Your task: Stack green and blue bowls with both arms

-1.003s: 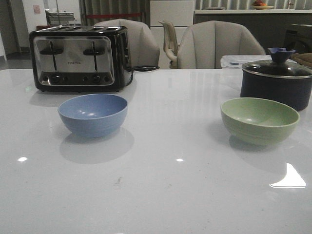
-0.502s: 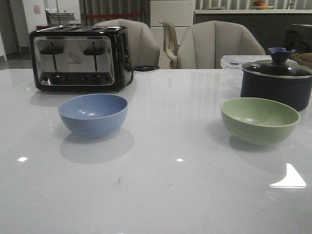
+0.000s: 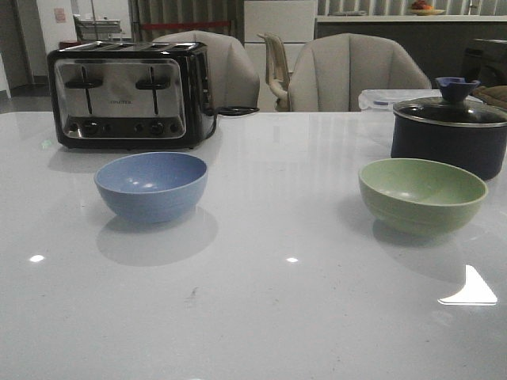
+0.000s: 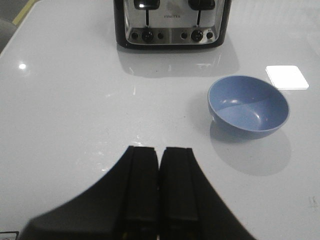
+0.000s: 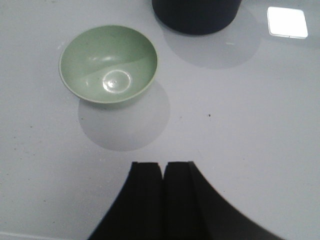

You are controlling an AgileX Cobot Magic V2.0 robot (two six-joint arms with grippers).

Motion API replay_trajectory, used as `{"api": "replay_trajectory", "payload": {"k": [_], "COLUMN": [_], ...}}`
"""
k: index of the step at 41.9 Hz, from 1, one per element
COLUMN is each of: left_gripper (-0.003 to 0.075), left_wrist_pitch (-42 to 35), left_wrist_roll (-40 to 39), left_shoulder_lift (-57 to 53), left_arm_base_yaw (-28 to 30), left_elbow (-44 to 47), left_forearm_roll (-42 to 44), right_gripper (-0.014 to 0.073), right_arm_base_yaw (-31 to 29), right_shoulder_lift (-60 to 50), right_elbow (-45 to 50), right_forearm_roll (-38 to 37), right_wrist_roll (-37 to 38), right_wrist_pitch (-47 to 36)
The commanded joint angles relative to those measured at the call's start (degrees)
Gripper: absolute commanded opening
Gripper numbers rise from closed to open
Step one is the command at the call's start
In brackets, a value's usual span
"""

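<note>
Apparently both grippers' jaws together, aloft.

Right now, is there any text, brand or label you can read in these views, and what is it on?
Toaster: a small brand mark on its steel front, too blurred to read in the left wrist or front view.
Left gripper: a label corner at the picture's edge, unreadable.
Blue bowl, green bowl, lidded pot: no text visible.
Wall notice in the background: too small to read.
</note>
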Motion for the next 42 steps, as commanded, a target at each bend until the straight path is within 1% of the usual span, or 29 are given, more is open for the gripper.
{"api": "replay_trajectory", "payload": {"k": [1,2,4,7,10,12,14,19,22,25,32,42], "left_gripper": [0.0106,0.011,0.0139,0.0237,0.0376,0.0475,0.0524,0.0532,0.0533,0.0533,0.0533,0.0533], "left_wrist_pitch": [-4.4,-4.4,-4.4,-4.4,-4.4,-4.4,-4.4,-4.4,-4.4,-4.4,-4.4,-4.4], "left_wrist_roll": [-0.5,-0.5,-0.5,-0.5,-0.5,-0.5,-0.5,-0.5,-0.5,-0.5,-0.5,-0.5], "left_shoulder_lift": [0.9,1.0,1.2,1.2,1.2,1.2,1.2,1.2,1.2,1.2,1.2,1.2], "left_arm_base_yaw": [-0.1,-0.1,-0.1,-0.1,-0.1,-0.1,-0.1,-0.1,-0.1,-0.1,-0.1,-0.1], "left_elbow": [-1.5,-1.5,-1.5,-1.5,-1.5,-1.5,-1.5,-1.5,-1.5,-1.5,-1.5,-1.5], "left_forearm_roll": [-0.5,-0.5,-0.5,-0.5,-0.5,-0.5,-0.5,-0.5,-0.5,-0.5,-0.5,-0.5], "right_gripper": [0.0131,0.0154,0.0266,0.0413,0.0517,0.055,0.0552,0.0545,0.0545,0.0545,0.0545,0.0545], "right_arm_base_yaw": [0.1,0.1,0.1,0.1,0.1,0.1,0.1,0.1,0.1,0.1,0.1,0.1], "right_shoulder_lift": [1.6,2.0,2.7,3.8,5.0,6.3,7.7,12.3,16.8,21.0,31.7,45.9], "right_elbow": [-2.0,-2.0,-2.0,-2.0,-2.0,-2.0,-2.2,-3.9,-6.4,-8.8,-15.2,-23.3], "right_forearm_roll": [0.2,0.2,0.2,0.2,0.2,0.2,0.6,4.2,6.9,8.1,8.3,6.3], "right_wrist_roll": [-0.4,-0.4,-0.4,-0.4,-0.4,-0.4,-0.4,-0.4,-0.4,-0.4,-0.4,-0.4], "right_wrist_pitch": [-3.6,-3.7,-4.0,-5.1,-6.5,-7.6,-8.5,-9.8,-9.9,-9.9,-10.1,-13.1]}}
